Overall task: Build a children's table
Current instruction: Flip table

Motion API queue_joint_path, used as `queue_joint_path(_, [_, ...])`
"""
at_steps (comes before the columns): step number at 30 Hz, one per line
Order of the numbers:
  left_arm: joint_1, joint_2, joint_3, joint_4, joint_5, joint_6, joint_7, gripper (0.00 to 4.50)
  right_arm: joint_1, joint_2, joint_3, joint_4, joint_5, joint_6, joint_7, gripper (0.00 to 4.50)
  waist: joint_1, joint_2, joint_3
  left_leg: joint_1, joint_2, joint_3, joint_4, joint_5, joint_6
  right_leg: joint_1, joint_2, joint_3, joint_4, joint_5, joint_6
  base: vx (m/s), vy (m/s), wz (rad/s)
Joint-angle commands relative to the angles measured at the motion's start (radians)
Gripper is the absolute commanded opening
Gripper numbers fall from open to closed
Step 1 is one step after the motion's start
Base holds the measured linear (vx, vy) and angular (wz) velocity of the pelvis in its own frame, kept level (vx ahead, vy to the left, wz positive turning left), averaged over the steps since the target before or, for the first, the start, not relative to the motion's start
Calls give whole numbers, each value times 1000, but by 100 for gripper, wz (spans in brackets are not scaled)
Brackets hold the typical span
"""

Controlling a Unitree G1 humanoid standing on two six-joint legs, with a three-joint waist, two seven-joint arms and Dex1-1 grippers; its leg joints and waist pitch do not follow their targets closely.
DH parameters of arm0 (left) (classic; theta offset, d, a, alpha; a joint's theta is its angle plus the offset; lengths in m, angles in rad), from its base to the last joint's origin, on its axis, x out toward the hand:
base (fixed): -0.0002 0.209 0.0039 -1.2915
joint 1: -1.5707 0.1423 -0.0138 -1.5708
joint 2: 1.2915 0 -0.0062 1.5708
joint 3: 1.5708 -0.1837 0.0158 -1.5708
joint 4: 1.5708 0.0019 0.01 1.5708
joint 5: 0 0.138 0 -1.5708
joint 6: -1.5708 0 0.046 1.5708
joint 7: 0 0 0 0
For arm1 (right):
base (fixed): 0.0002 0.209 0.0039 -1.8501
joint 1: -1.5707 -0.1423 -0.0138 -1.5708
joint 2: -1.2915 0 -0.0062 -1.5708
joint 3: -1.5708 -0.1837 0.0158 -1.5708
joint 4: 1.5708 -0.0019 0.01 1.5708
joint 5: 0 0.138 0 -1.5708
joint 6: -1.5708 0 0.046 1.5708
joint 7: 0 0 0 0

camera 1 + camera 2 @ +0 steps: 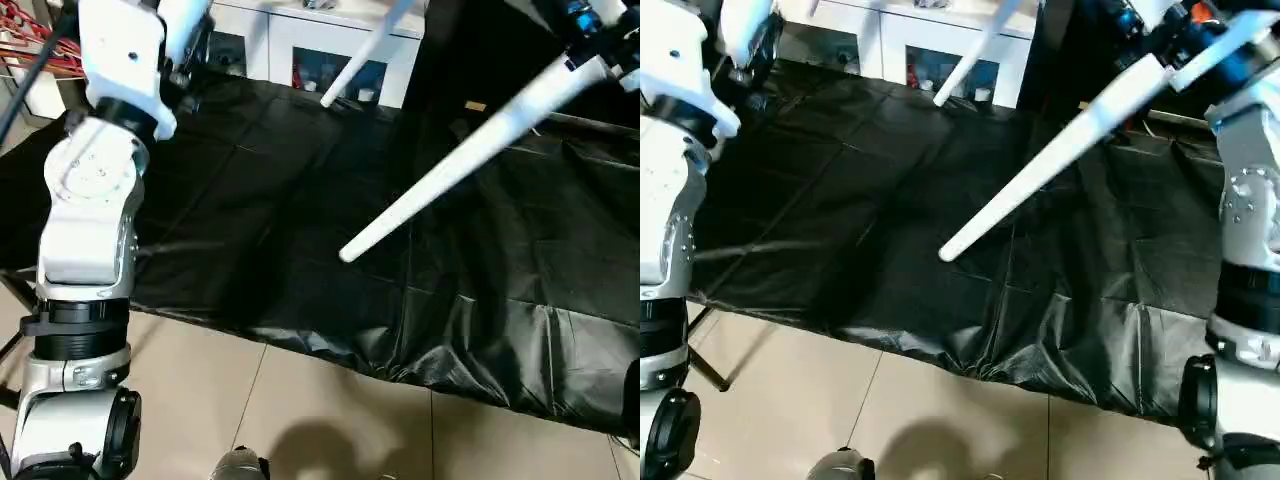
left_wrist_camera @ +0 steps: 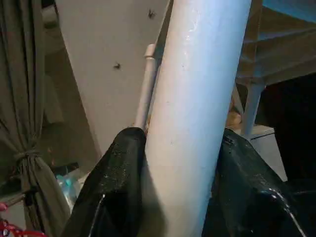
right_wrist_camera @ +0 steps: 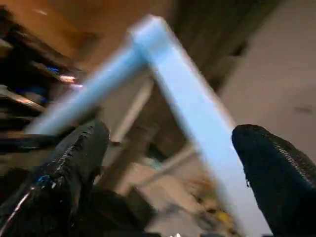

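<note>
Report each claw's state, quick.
Left claw: closed on a white table leg.
Right claw: open, holding nothing; a white leg passes between its fingers.

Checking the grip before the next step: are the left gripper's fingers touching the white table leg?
Touching. In the left wrist view both black fingers press against the sides of the white leg, no gap showing.
</note>
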Motion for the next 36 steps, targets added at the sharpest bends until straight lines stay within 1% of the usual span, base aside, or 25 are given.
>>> queue_joint_path(1, [-5,-3,20,4,-13,-21,18,193,71,-37,40,-69,66,106,66,450,1,3,-75,31,63,-39,-85,-178,1,43,-93,56,-94,-232,-118,0,0,0])
queue_joint_path(4, [-7,2,15,10,-19,-37,7,191,180,-65,114,-104,17,165,85,450,4,5,-78,32,65,-41,-87,-181,-9,43,-96,54,-94,-222,-124,0,0,0])
queue_joint_path(6, [-8,3,13,11,-25,-46,-1,189,278,-56,175,-88,-42,202,50,450,5,4,-77,32,65,-42,-90,-187,-18,43,-97,53,-99,-234,-123,0,0,0])
queue_joint_path(8, [-8,4,12,11,-25,-49,-4,189,336,-50,213,-71,-84,217,16,450,4,3,-79,33,65,-42,-92,-197,-31,44,-99,53,-101,-227,-129,0,0,0])
queue_joint_path(10, [-9,5,10,12,-24,-54,-7,188,379,-37,235,-53,-90,262,-20,450,3,0,-79,31,63,-43,-91,-196,-32,45,-100,53,-99,-225,-134,0,0,0])
queue_joint_path(12, [-11,6,7,15,-25,-59,-10,187,423,-27,260,-28,-96,320,-58,450,4,1,-78,32,63,-42,-91,-195,-34,45,-100,55,-101,-232,-130,0,0,0])
queue_joint_path(15, [-11,6,5,17,-26,-64,-10,186,456,-18,280,-12,-113,347,-71,450,3,-2,-77,30,62,-42,-90,-190,-33,46,-101,55,-101,-237,-127,0,0,0])
queue_joint_path(16, [-8,5,3,16,-28,-67,-14,186,454,25,286,48,-158,326,-124,450,4,-3,-78,30,63,-42,-90,-188,-32,46,-101,54,-101,-233,-127,0,0,0])
queue_joint_path(17, [-6,4,2,15,-30,-69,-17,186,438,70,278,103,-185,305,-178,450,-1,0,-78,31,62,-41,-90,-186,-38,38,-104,54,-101,-236,-137,0,0,0])
queue_joint_path(18, [-6,4,2,15,-30,-69,-17,186,436,74,277,108,-187,303,-183,450,-4,0,-77,30,60,-41,-91,-192,-43,39,-101,52,-102,-245,-140,0,0,0])
queue_joint_path(19, [-3,3,0,15,-30,-71,-19,186,399,128,256,189,-216,266,-257,450,-4,-4,-80,32,62,-42,-91,-193,-51,41,-103,52,-99,-247,-141,0,0,0])
queue_joint_path(22, [8,3,0,7,-34,-67,-24,186,312,215,210,350,-227,163,-351,450,-12,-7,-77,34,61,-40,-93,-214,-67,39,-103,52,-103,-276,-138,0,0,0])
queue_joint_path(23, [12,4,0,2,-35,-64,-25,186,283,243,189,398,-210,138,-364,450,-14,-3,-77,37,62,-38,-93,-217,-68,36,-103,54,-101,-265,-138,0,0,0])
queue_joint_path(25, [16,4,0,-4,-36,-62,-25,186,256,270,163,440,-181,122,-366,450,-16,-1,-79,34,63,-39,-95,-208,-68,40,-102,53,-96,-237,-144,0,0,0])
queue_joint_path(26, [20,4,0,-8,-36,-60,-26,186,229,293,145,482,-159,99,-362,450,-14,0,-81,39,63,-36,-93,-199,-63,37,-101,55,-91,-200,-149,0,0,0])
queue_joint_path(27, [24,4,0,-13,-37,-58,-26,185,203,314,130,523,-153,73,-354,450,-14,-5,-81,36,63,-36,-93,-186,-59,41,-100,54,-90,-182,-151,0,0,0])
queue_joint_path(28, [28,5,-1,-18,-37,-56,-27,185,154,346,112,607,-148,29,-328,450,-13,-2,-82,34,63,-35,-93,-172,-53,42,-102,54,-87,-161,-157,0,0,0])
queue_joint_path(29, [28,6,-1,-18,-37,-55,-28,184,143,352,111,627,-149,19,-324,450,-15,-7,-84,30,62,-35,-93,-156,-48,45,-101,52,-84,-146,-168,0,0,0])
queue_joint_path(30, [30,7,0,-19,-38,-55,-30,184,103,373,101,701,-142,-16,-297,450,-13,-9,-85,33,62,-33,-90,-154,-46,43,-103,52,-82,-142,-174,0,0,0])
queue_joint_path(31, [31,8,0,-19,-37,-55,-30,184,85,383,95,736,-138,-34,-285,422,-13,-4,-83,30,62,-34,-92,-150,-43,45,-103,52,-83,-145,-180,0,0,0])
queue_joint_path(32, [32,8,0,-19,-37,-55,-30,184,67,390,91,774,-134,-51,-267,422,-13,-9,-82,34,65,-32,-92,-148,-40,43,-101,53,-83,-139,-178,0,0,0])
queue_joint_path(33, [34,9,0,-21,-37,-54,-30,184,46,397,84,823,-136,-71,-246,422,-12,-7,-84,33,65,-32,-91,-146,-38,45,-103,53,-80,-134,-181,0,0,0])
queue_joint_path(34, [36,8,0,-24,-37,-53,-30,184,32,402,79,859,-137,-84,-225,402,-11,-11,-83,32,65,-32,-92,-139,-36,45,-102,52,-80,-131,-184,0,0,0])
queue_joint_path(35, [38,8,1,-26,-37,-53,-30,184,27,404,78,874,-138,-90,-217,402,-9,-8,-83,33,65,-31,-92,-137,-37,45,-102,52,-80,-130,-185,0,0,0])
queue_joint_path(36, [44,8,2,-30,-38,-51,-29,184,14,408,76,913,-137,-110,-182,381,-7,-10,-84,33,65,-31,-91,-137,-37,45,-103,52,-79,-126,-187,0,0,0])
